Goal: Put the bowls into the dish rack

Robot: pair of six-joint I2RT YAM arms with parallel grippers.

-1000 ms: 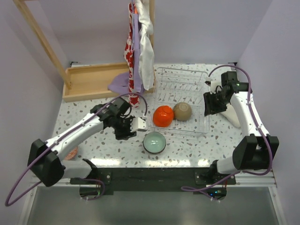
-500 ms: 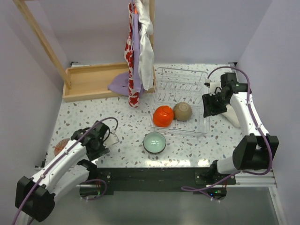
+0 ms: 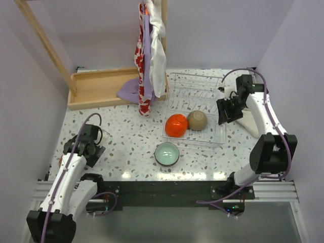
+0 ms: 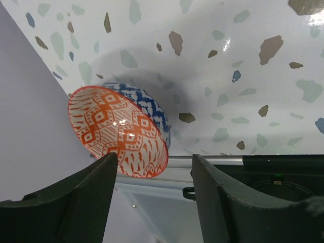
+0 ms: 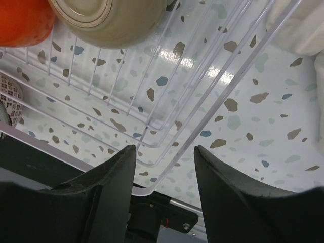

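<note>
From above, your left arm is folded back along the near left edge of the table (image 3: pixel 126 136), its left gripper (image 3: pixel 87 146) low by the wall. Only a sliver of the patterned bowl shows here. Your right arm reaches forward, and the right gripper (image 3: pixel 226 112) hangs just beside the right side of the dish rack (image 3: pixel 202 91). The orange bowl (image 3: pixel 176 125) and the tan bowl (image 3: pixel 197 120) sit side by side in the rack's near half. The mint bowl (image 3: pixel 166 153) rests upright on the table just in front of the rack.

On the left wrist camera your claw is released, fingers (image 4: pixel 76 202) spread wide with nothing between them. The patterned bowl (image 4: pixel 119 131), orange inside and blue outside, lies tilted at the table's corner by the wall (image 4: pixel 25 126), just beyond your left finger, which covers its lower rim.

On the right wrist camera that claw is released too, fingers (image 5: pixel 228 197) apart and empty. The rack's wire corner lies below them. The tan bowl (image 5: pixel 109 17) and orange bowl (image 5: pixel 20 20) are cut off at the top edge, well ahead of the fingertips. A white object (image 5: pixel 304 25) at the top right is cut off and hard to identify.
</note>
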